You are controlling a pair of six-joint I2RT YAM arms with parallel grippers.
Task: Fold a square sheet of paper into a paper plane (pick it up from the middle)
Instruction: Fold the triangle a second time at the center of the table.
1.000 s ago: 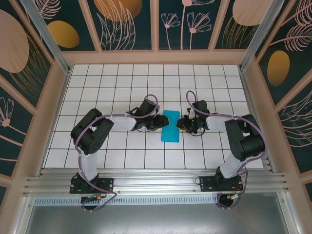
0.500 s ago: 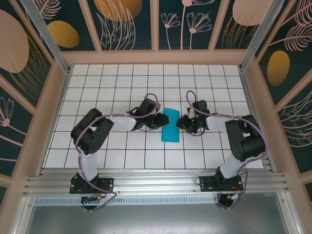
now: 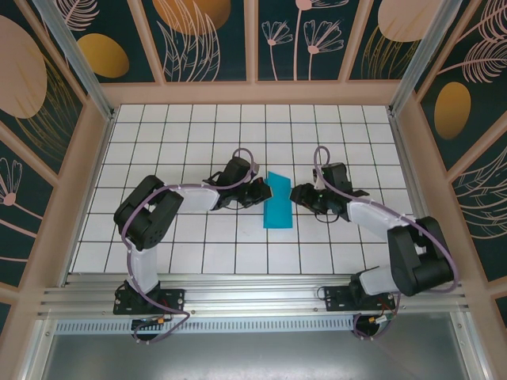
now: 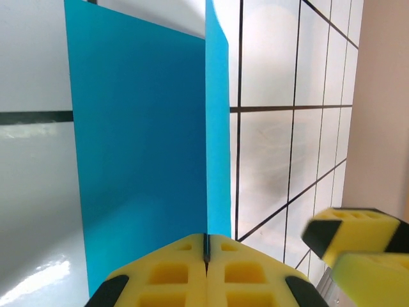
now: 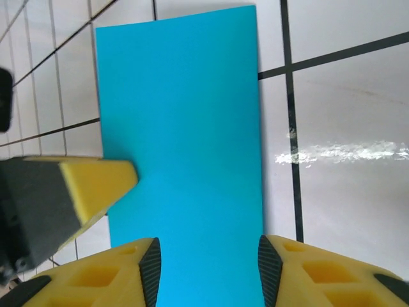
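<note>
- The thin teal-blue square sheet of paper, folded to a narrow rectangle, lies at the middle of the top view on the white counter with black grid lines, its long side running from upper to lower frame with a slight tilt
- The left fingers, black with yellow pads, sit at the upper left edge of the sheet, touching it
- In the left wrist view those fingers are pressed together at the bottom centre, pinching the near edge of the sheet
- There the sheet shows a broad darker face and a narrow brighter strip on its right; the straight line where they meet runs down into the seam between the pads
- The right fingers are just right of the sheet's upper half in the top view, close to it
- In the right wrist view these fingers stand apart at the bottom edge, one pad at each side, with the flat sheet showing in the gap; they grip nothing
- One yellow pad of the left fingers pokes in from the left of that view, over the sheet's left edge
- A blurred yellow pad of the right fingers shows at the lower right of the left wrist view, apart from the sheet
</note>
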